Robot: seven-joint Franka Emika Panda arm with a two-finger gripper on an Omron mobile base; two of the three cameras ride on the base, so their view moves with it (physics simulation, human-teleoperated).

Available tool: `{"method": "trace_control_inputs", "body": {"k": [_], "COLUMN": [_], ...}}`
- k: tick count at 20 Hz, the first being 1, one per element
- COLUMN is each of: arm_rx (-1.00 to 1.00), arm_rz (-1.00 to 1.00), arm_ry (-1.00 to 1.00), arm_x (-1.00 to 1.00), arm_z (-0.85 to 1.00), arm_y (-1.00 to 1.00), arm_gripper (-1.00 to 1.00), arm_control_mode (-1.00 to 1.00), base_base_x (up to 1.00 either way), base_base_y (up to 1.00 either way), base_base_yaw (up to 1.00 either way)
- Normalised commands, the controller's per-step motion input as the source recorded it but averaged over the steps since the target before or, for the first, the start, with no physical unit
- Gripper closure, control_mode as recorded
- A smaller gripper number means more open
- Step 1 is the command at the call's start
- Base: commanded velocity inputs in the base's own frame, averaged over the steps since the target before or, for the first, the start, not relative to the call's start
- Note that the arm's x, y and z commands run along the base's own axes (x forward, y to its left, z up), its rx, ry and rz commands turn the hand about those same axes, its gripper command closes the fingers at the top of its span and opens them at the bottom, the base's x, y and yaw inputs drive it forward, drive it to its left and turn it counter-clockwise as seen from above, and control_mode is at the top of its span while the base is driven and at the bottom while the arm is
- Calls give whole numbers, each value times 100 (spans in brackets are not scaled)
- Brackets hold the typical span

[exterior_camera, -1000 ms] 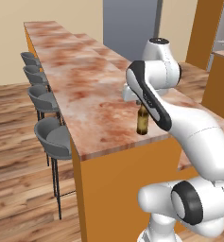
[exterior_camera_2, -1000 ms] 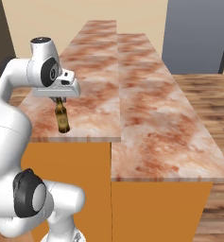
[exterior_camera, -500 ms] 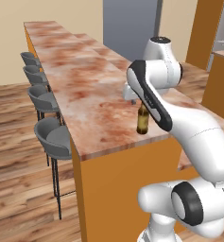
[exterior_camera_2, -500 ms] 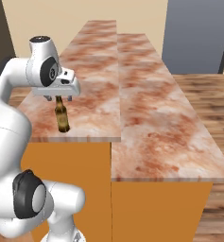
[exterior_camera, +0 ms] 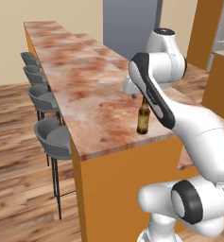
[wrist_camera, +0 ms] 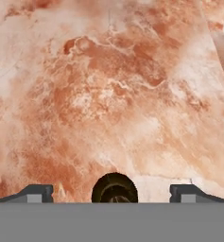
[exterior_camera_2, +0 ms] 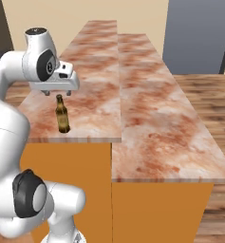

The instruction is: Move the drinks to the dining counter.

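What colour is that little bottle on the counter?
Brown; the beer bottle shows best in the right base view.

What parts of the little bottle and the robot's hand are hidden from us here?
- Beer bottle: in the hand view the flat band cuts off its near side.
- Bottle's label: too small in both base views.
- Gripper: in the left base view the forearm covers it.
- Dining counter: its far end is cut off in the hand view.

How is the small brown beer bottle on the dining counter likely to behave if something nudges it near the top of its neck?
The beer bottle stands upright, tall over a narrow base, so it would probably tip rather than slide. It looks rigid and glassy, likely breakable. Being round, it could roll off the dining counter, whose edge is close.
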Motion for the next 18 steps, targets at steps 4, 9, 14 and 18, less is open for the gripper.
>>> {"method": "trace_control_inputs", "body": {"k": [4,9,14,18], "arm_rx": [0,0,0,0], "arm_rz": [0,0,0,0], "arm_ry": [0,-2,-1,-15], "arm_x": [0,-30,-92,-94], "arm_z": [49,56,12,0], "arm_y": [0,-25,-15,0], "arm_gripper": [-100,-100,-100,-100], "arm_control_mode": [-100,-100,-100,-100], "base_base_x": [0,0,0,0], "base_base_y": [0,0,0,0], "base_base_yaw": [0,0,0,0]}}
